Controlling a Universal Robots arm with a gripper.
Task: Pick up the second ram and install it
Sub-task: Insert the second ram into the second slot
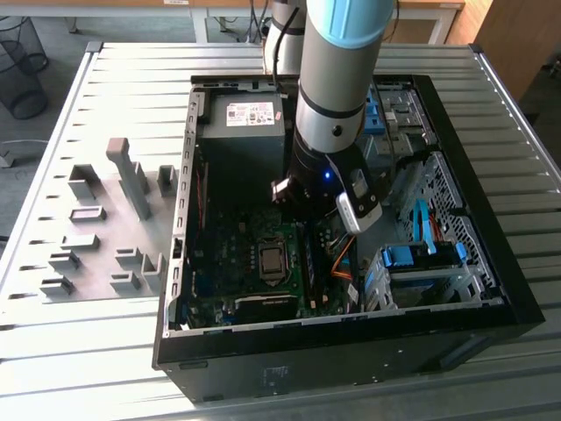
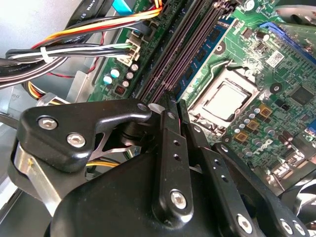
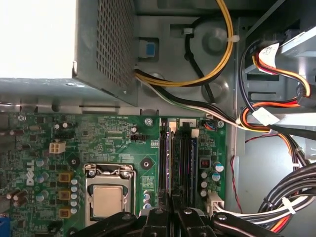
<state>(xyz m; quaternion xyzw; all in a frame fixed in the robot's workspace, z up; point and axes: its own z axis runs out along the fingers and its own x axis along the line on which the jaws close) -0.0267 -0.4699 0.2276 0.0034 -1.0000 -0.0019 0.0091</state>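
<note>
My gripper [image 1: 305,224] reaches down into the open computer case [image 1: 491,303], over the black memory slots beside the processor socket [image 1: 273,261]. In both wrist views the black fingers [image 2: 168,143] stand pressed close together. The gripper [image 3: 173,210] [image 2: 173,104] is shut on the second ram [image 3: 170,158], a thin board seen edge-on. It runs out from between the fingertips along one slot of the green motherboard [image 3: 113,138]. Two slots over, another blue stick [image 3: 193,148] [image 2: 211,42] sits seated.
A grey fixture plate [image 1: 105,228] with upright blocks lies on the slatted table at the exterior view's left. Cable bundles [image 2: 74,44] [image 3: 276,118] crowd the slots' outer side. The power supply [image 1: 241,132] and blue drive cage [image 1: 421,259] flank the arm.
</note>
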